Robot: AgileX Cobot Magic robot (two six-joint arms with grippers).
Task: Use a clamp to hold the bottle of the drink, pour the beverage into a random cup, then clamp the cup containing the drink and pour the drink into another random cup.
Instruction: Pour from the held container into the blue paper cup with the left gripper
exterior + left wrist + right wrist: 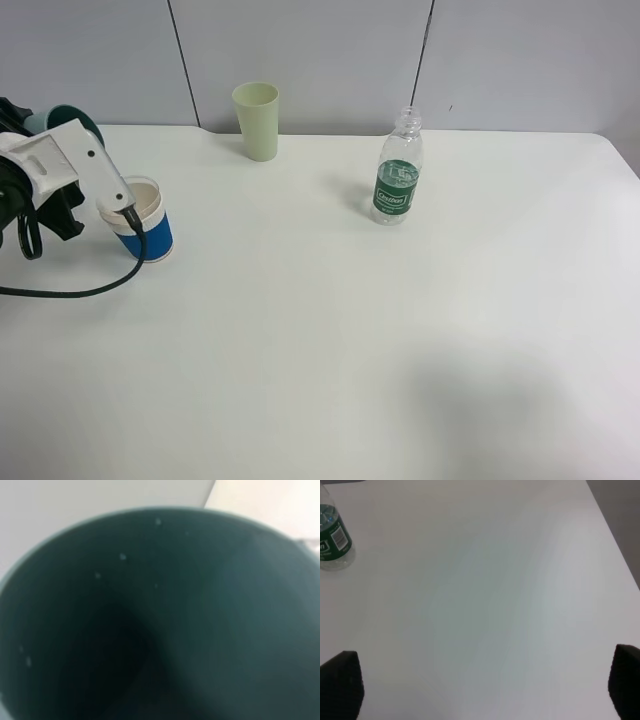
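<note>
I'm looking down on a white surface [330, 330] running back to a grey panelled wall [320, 50]. The uncapped bottle [398, 180] is standing upright right of the middle, well apart from a pale green cup [256, 120] by the wall. Over at the left edge, a blue paper cup [145, 225] is sitting just beside my left arm [55, 160], which is leaning in low. A dark teal cup [70, 113] is showing behind it. That cup's inside is filling the left wrist view, and the left fingers are shut. The right fingers [340, 685] are hanging wide apart above the surface.
</note>
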